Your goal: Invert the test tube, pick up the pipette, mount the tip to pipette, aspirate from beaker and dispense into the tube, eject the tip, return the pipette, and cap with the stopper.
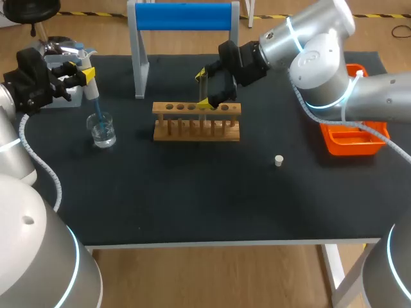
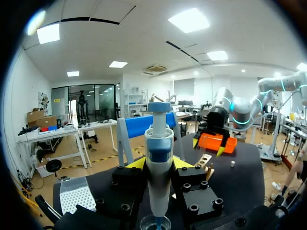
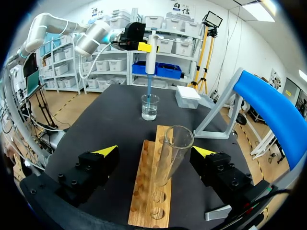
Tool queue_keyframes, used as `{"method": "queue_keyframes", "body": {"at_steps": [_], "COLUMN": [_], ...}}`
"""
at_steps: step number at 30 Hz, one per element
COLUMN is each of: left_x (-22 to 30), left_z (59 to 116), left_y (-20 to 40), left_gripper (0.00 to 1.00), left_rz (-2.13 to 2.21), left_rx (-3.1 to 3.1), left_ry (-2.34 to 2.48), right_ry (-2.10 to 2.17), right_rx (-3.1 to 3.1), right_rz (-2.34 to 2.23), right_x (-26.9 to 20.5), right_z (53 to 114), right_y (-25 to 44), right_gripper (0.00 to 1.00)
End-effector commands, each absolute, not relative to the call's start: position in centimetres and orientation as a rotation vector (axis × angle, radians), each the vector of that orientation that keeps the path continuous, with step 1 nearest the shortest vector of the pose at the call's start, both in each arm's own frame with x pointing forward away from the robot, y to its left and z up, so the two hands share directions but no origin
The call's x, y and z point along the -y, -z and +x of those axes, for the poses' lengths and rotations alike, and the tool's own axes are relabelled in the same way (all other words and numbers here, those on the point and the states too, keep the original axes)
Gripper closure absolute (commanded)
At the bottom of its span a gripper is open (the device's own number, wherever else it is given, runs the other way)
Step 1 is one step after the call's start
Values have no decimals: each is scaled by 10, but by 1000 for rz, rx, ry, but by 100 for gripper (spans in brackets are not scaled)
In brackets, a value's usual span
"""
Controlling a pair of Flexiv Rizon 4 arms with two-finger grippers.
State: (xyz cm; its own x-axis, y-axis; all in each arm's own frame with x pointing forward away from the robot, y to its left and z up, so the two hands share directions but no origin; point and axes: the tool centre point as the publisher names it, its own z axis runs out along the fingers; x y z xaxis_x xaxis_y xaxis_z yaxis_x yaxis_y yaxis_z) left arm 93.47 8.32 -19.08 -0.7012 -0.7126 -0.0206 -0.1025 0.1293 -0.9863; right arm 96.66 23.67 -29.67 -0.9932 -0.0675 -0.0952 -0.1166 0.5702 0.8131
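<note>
Pipette [image 1: 86,69] – head view: clamped in the left gripper [image 1: 87,75], both fingers on its body, long axis upright. Its blue tip runs straight down below the gripper into the beaker [image 1: 103,130]. The tube [image 1: 203,90] stands in the rack [image 1: 196,122], well off to that gripper's side, between the fingers of the right gripper [image 1: 203,90]. The stopper [image 1: 279,160] lies loose, nearer the right arm.

Left wrist view: the pipette [image 2: 159,167] rises between the fingers of the left gripper [image 2: 158,164], gripped from both sides. The beaker [image 2: 156,223] rim shows directly beneath it.

Right wrist view: the right gripper [image 3: 156,151] is spread wide and holds nothing. The tube [image 3: 171,153] stands mouth-up between its fingers, clear of both, seated in the rack [image 3: 146,191]. Straight ahead is the beaker [image 3: 149,106], with the pipette [image 3: 150,52] plunged in it.

Judgement – draw first, then lift the pipette straight up and carry it across to the tube mouth. The left arm does that.
</note>
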Motion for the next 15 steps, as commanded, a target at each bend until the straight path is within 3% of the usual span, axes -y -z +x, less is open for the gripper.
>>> {"method": "queue_keyframes", "body": {"at_steps": [1,15], "left_x": [-82,-82], "left_z": [933,926], "left_y": [187,157], "left_gripper": [100,100], "left_rz": [-783,-754], "left_rx": [-1913,-1874], "left_ry": [1602,1585], "right_ry": [-1419,-1419], "right_rx": [-2741,-2741], "right_rz": [-162,-162], "right_x": [-236,-236], "right_z": [966,966], "right_y": [295,295], "right_gripper": [0,0]}}
